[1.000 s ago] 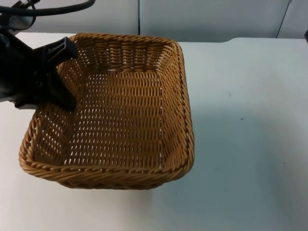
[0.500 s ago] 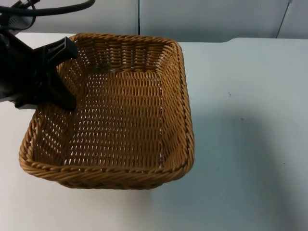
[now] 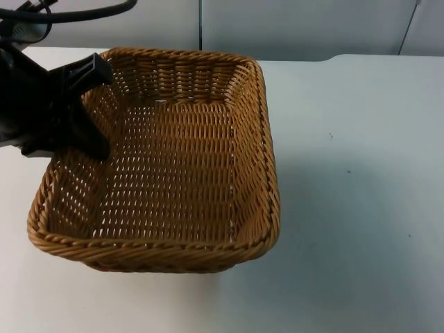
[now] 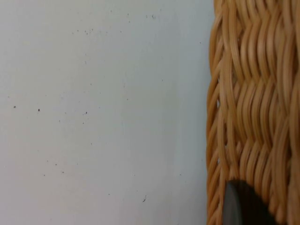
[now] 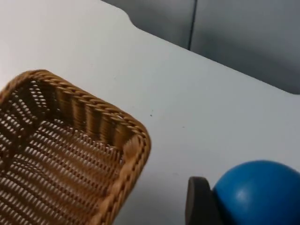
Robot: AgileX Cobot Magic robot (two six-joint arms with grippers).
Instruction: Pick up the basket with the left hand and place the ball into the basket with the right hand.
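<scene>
A brown woven basket point(image 3: 173, 173) takes up the left half of the top view, and nothing lies inside it. My left gripper point(image 3: 94, 104) is shut on the basket's left rim, one black finger point(image 3: 90, 142) lying over the inner wall. In the left wrist view, a fingertip point(image 4: 241, 206) presses on the basket's weave point(image 4: 253, 103). My right gripper point(image 5: 255, 213) is shut on a blue ball point(image 5: 258, 187), with one finger point(image 5: 199, 204) against the ball's side. From the right wrist view, the basket's corner point(image 5: 133, 140) lies a short way from the ball.
The white table point(image 3: 361, 173) stretches right of the basket to the grey partition wall point(image 3: 298, 28). Bare table point(image 4: 93, 117) also lies outside the basket's left wall.
The basket and my left gripper hold the same place. Only a faint shadow on the table right of the basket has shifted slightly.
</scene>
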